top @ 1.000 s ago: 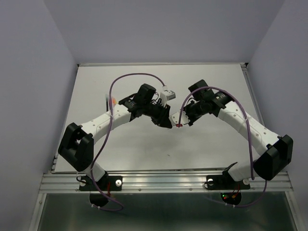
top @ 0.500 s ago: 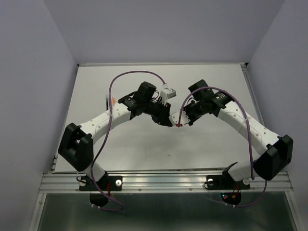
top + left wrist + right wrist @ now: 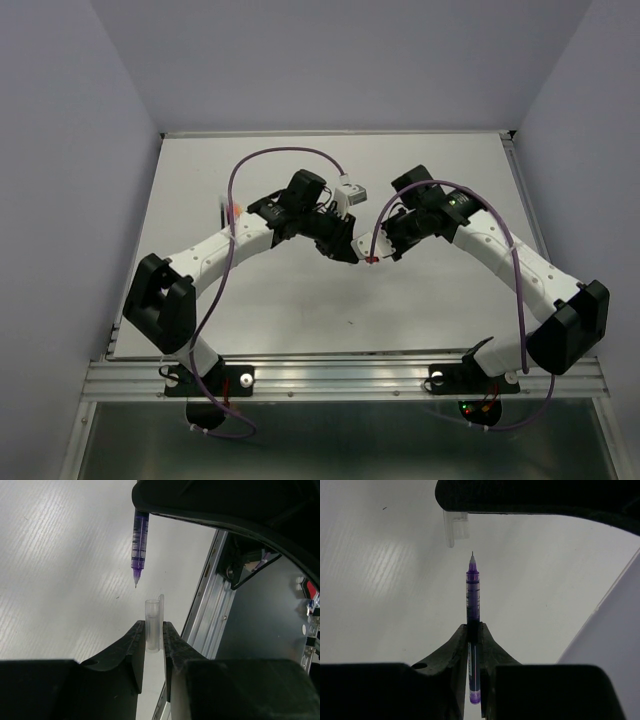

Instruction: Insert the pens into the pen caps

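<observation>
My left gripper [image 3: 152, 626] is shut on a translucent pen cap [image 3: 152, 630], which stands upright with its open mouth facing away from me. My right gripper [image 3: 474, 627] is shut on a purple pen [image 3: 472, 595], tip pointing outward. The two grippers face each other above mid-table, the left gripper [image 3: 345, 252] close to the right gripper [image 3: 378, 252]. In the left wrist view the pen [image 3: 139, 540] hangs tip-down, a short gap above and slightly left of the cap's mouth. In the right wrist view the cap [image 3: 454, 527] sits left of the pen's tip, not touching it.
A few more pens [image 3: 232, 210] lie on the white table [image 3: 430, 310] at its left side, partly hidden behind the left arm. A metal rail [image 3: 340, 375] runs along the near table edge. A dark speck [image 3: 350, 322] lies on the near table.
The left wrist has shifted very slightly and its cable has lifted a little. Both grips and the gap between pen and cap look unchanged.
</observation>
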{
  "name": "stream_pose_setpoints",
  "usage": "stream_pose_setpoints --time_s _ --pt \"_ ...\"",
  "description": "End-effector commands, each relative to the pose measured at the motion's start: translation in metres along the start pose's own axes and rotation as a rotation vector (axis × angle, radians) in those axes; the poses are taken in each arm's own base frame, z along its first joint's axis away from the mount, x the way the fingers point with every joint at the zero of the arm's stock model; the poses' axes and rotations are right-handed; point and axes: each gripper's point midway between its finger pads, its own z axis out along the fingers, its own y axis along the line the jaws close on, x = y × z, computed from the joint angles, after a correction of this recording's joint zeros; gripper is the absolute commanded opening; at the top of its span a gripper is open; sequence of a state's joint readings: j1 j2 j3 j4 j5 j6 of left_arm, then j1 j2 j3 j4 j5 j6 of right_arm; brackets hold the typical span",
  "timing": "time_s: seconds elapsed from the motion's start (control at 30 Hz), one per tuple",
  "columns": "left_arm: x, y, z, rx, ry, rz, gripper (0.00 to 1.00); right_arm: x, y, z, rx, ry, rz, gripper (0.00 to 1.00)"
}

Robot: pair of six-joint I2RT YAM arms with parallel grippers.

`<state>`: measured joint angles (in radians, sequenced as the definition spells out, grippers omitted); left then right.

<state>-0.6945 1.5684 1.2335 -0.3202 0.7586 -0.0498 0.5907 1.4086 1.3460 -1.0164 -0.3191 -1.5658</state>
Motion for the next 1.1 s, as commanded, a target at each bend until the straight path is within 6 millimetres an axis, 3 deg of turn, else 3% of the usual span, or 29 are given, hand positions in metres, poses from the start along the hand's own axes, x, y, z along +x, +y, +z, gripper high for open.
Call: stream_pose_setpoints --time_s 0.0,1.07 --pt "-0.015 -0.007 -0.003 0.015 -0.016 0.048 0.00 -0.008 -0.011 -0.019 0.047 0.004 -0.008 0.01" --pt "-0.024 -0.011 0.005 0.059 -0.044 0.040 0.00 -0.023 -0.003 -0.014 0.011 -0.084 -0.049 0.01"
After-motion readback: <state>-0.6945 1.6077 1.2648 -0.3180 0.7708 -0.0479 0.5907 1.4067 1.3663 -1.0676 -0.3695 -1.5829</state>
